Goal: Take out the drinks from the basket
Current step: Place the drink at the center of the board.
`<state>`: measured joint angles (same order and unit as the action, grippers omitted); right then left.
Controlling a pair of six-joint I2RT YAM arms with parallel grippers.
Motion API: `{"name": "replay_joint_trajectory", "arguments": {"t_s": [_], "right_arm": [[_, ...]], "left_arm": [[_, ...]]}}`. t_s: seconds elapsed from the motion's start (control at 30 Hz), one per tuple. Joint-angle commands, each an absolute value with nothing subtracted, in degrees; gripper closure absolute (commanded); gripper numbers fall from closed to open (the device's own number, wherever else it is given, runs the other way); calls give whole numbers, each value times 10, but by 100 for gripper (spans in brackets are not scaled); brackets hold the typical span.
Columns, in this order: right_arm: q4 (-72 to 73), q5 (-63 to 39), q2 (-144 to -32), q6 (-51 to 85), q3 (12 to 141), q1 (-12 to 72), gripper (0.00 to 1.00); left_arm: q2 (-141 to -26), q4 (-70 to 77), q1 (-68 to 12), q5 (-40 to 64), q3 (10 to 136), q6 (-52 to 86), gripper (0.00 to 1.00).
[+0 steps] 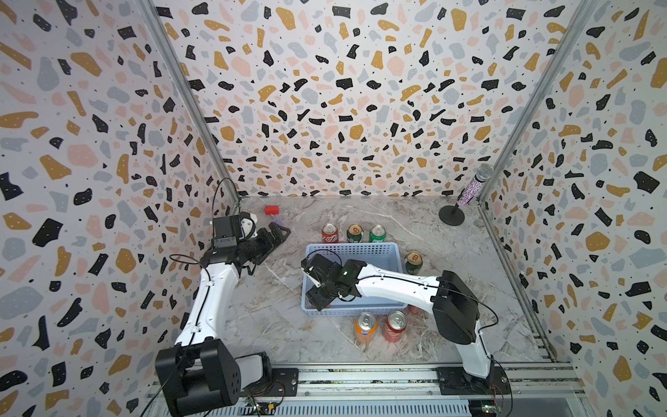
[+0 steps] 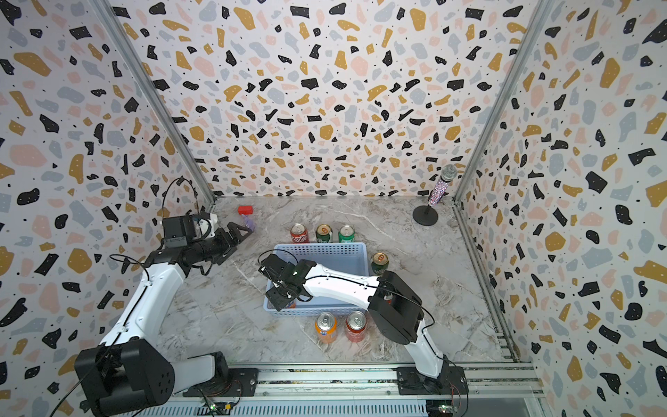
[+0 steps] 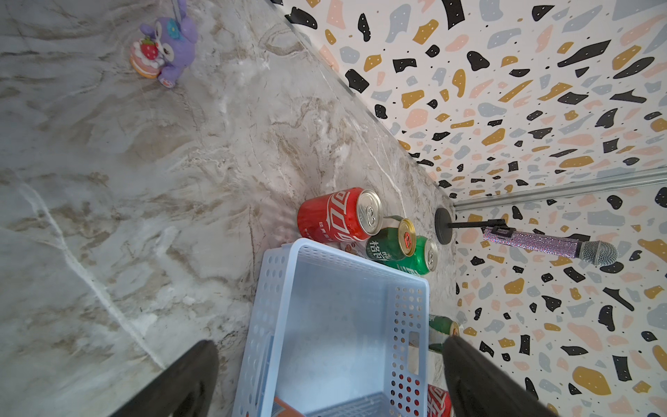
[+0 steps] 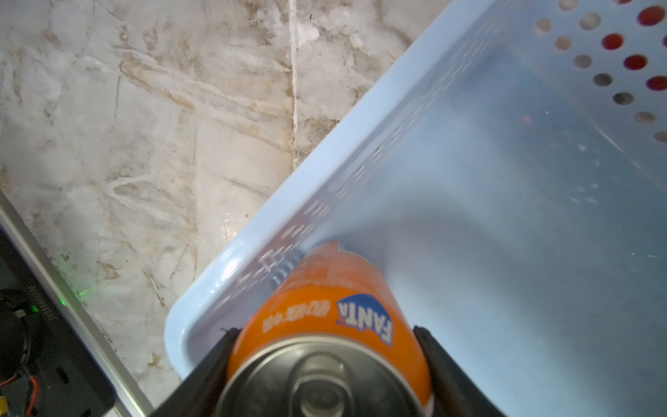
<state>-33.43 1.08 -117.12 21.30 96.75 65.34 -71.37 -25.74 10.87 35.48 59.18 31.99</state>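
At the left, the left gripper (image 1: 282,231) is held well apart from the basket, its jaws spread wide with nothing between them. In the middle, the light-blue basket (image 1: 361,251) is seen. In its near left corner an orange Fanta can (image 4: 325,299) is clamped by the right gripper (image 4: 326,346), whose jaws are pressed against its sides. Behind the basket a Coca-Cola can (image 1: 330,233), a gold-topped dark green can (image 1: 354,233) and a bright green can (image 1: 377,233) are lined up. A second Fanta can (image 1: 365,326) and a red can (image 1: 395,326) are stood before it, and another gold-topped can (image 1: 413,263) just beside its right wall.
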Motion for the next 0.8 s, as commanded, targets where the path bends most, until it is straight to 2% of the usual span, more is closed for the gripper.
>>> {"name": "replay_joint_trajectory", "arguments": {"t_s": [0.0, 0.1, 0.17, 0.47, 0.77], "right_arm": [[-332, 33, -1097, 216, 951, 653, 62], [-324, 34, -1049, 217, 931, 657, 71], [-313, 32, -1017, 214, 913, 663, 73], [-317, 46, -926, 209, 849, 719, 74], [-290, 67, -943, 213, 788, 775, 74]], "left_arm": [[-701, -250, 112, 361, 586, 308, 0], [-700, -250, 112, 360, 585, 307, 0], [-700, -250, 112, 359, 585, 308, 0], [-699, -250, 112, 357, 584, 308, 0], [-700, -249, 112, 355, 583, 309, 0]]}}
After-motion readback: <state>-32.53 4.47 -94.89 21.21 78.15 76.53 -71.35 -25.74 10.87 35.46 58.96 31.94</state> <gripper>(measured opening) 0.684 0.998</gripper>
